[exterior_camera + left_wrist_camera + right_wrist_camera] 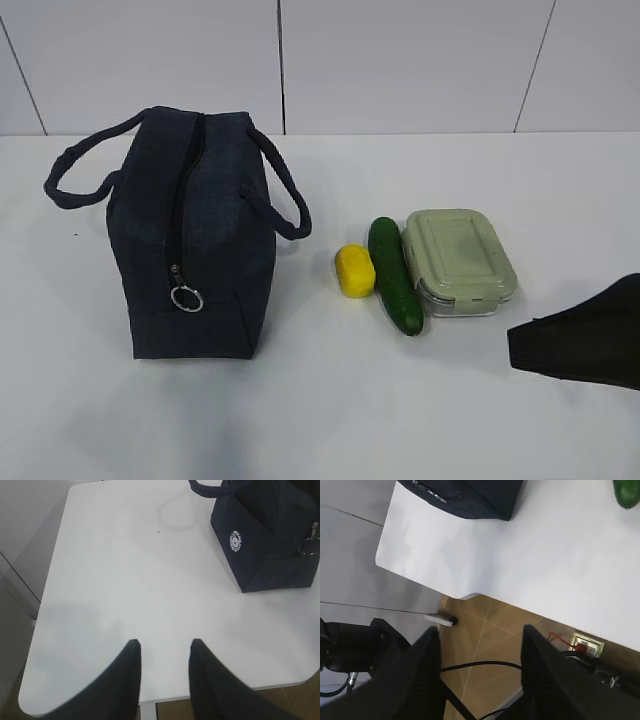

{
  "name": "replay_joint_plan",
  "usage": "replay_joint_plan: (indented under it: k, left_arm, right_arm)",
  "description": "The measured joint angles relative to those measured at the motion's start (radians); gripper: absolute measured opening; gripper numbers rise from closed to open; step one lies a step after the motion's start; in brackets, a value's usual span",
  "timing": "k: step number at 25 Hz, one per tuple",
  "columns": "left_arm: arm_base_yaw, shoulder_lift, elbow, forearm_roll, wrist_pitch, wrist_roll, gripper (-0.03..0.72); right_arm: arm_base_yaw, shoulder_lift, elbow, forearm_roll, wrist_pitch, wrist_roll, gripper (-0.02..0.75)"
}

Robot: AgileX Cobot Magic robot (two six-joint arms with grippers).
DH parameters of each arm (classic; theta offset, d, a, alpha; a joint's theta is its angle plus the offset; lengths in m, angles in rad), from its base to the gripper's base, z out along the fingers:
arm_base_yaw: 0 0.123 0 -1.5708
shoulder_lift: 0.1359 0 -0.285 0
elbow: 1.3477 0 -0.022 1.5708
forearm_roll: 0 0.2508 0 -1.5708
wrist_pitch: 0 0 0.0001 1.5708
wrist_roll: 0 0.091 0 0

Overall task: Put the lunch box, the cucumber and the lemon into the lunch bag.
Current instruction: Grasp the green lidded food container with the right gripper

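**Lunch bag upright on the counter, three items beside it, both arms clear**

The lunch bag stands upright on the white counter, its two loop handles falling to either side and its black zipper running down the near end to a silver ring pull. The zipper appears closed along the visible stretch, though the top of the bag cannot be seen well enough to be sure. To the right of the lunch bag, set apart from it, lie the three items in a row: nearest is the lemon, then the cucumber lying lengthwise just beside the lemon, then the lunch box with its sage-green lid on, close against the cucumber's far side.

In the left wrist view, the left gripper hangs above bare counter, well to the left of the lunch bag, whose white round logo faces it; the jaws stand apart with nothing between them. In the right wrist view, the right gripper hangs above the counter, the brown floor showing beyond the edge, jaws likewise parted and empty; a corner of the lunch bag shows at the top of that view.
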Motion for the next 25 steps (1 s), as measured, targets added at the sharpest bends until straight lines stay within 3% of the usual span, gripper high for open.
replay_joint_plan:
  k: [14,25]
  left_arm:
    - [0.0,0.0,0.0,-0.002,0.0,0.0,0.235]
    - [0.0,0.0,0.0,-0.002,0.0,0.0,0.235]
  right_arm:
    - [-0.002,0.103,-0.093,0.01,0.098,-0.029,0.389]
    - [-0.118,0.223,-0.102,0.0,0.158,-0.108,0.389]
